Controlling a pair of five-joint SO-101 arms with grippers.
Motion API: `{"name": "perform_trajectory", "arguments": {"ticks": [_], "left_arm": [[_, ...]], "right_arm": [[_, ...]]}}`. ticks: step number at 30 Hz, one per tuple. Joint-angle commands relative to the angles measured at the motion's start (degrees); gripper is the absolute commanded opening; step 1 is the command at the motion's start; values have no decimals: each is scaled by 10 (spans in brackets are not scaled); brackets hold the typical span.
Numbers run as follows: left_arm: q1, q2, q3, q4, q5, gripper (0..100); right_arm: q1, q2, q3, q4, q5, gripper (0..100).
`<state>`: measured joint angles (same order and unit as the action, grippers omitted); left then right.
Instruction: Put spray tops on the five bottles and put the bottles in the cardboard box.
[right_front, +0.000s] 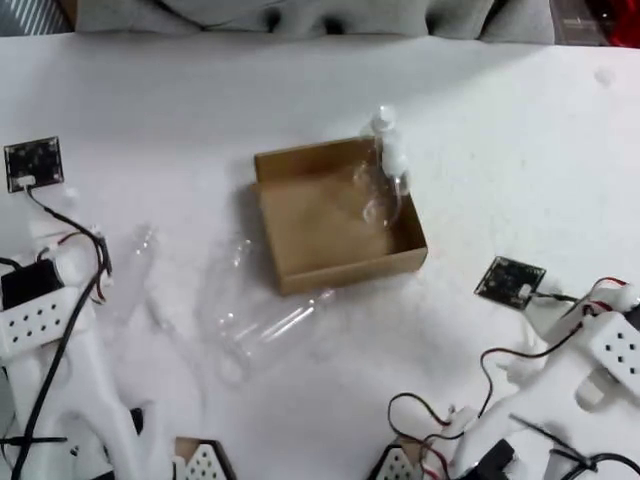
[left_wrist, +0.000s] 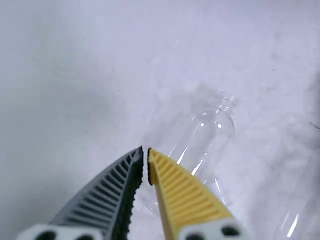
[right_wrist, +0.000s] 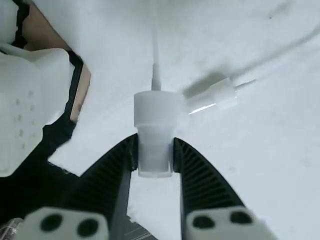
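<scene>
Two black jaws of the right gripper (right_wrist: 154, 145) pinch a white spray top (right_wrist: 156, 120), its dip tube pointing away. If that hold is tilted, the tube could miss a bottle neck. A second spray top (right_wrist: 218, 96) lies on the table (right_wrist: 260, 170) just beyond. The left gripper (left_wrist: 146, 154) has its jaws pressed together on nothing, above a clear bottle (left_wrist: 205, 137) lying flat, which may roll if unsteadied. Two capped bottles lean inside the cardboard box (right_front: 345, 268).
</scene>
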<state>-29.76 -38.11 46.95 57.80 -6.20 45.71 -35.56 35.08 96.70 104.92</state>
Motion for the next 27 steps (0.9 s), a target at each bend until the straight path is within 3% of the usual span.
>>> {"name": "perform_trajectory", "arguments": {"ticks": [1, 8, 11, 15, 20, 25, 27], "left_arm": [[7, -26, 8, -18, 0, 21], [39, -27, 111, -113, 1, 22], [61, -27, 167, -175, 1, 22], [67, -27, 197, -218, 1, 22], [68, -27, 212, -222, 1, 22], [68, -27, 215, -222, 0, 23], [69, -27, 215, -222, 0, 23]], "right_arm": [[8, 20, -7, -29, 11, 19], [-6, 119, -7, -131, -40, 176], [-28, 175, -11, -185, -78, 190], [-60, 233, -18, -257, -136, 190], [-76, 262, -77, -259, -258, 180], [-69, 233, -104, -222, -340, 14], [-64, 207, -101, -202, -355, 29]]}}
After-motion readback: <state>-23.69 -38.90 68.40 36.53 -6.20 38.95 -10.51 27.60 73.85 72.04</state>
